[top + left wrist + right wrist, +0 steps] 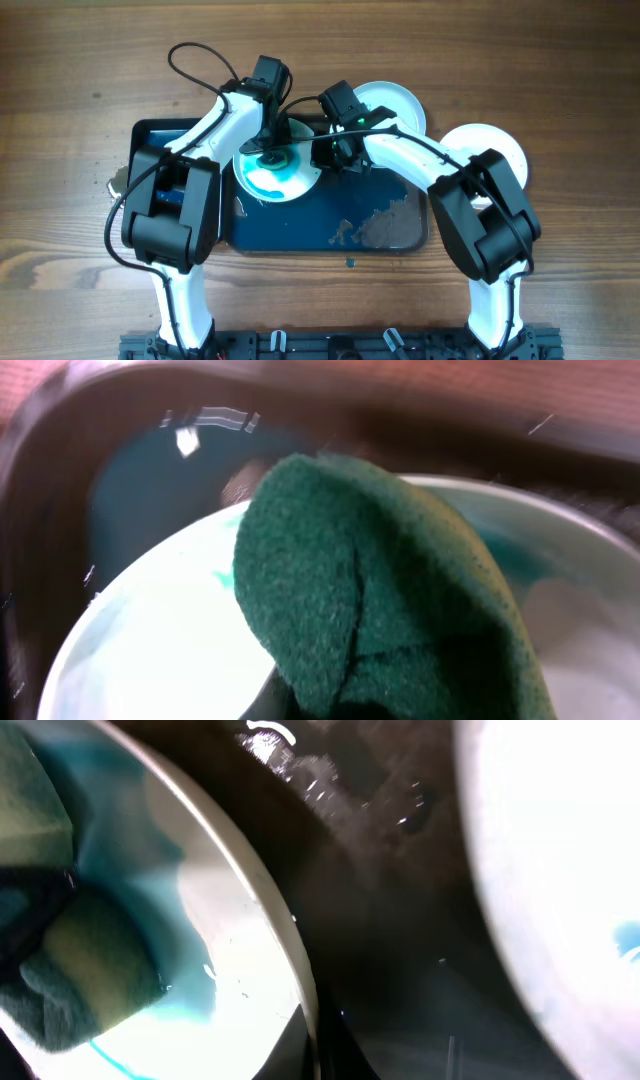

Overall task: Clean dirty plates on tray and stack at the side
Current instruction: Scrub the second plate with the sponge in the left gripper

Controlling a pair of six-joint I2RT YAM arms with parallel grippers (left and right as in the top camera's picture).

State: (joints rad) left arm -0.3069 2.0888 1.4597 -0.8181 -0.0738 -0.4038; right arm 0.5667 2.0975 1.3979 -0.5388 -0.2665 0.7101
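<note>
A white plate (pixel 262 180) smeared with teal lies on the left part of the dark tray (pixel 300 230). My left gripper (pixel 270 150) is shut on a green sponge (pixel 400 590) and presses it on this plate (pixel 150 650). My right gripper (pixel 325 155) is shut on the plate's right rim (pixel 300 990), one finger on each side; the sponge (pixel 80 970) shows at its left. A second plate (pixel 400 100) lies at the tray's back edge and shows in the right wrist view (pixel 560 870). A third plate (pixel 490 145) lies right of the tray.
Wet grey smears (pixel 380 225) cover the tray's right front part. A small teal speck (pixel 350 263) lies on the wooden table (pixel 80 100) in front of the tray. Both arms cross over the tray's back half.
</note>
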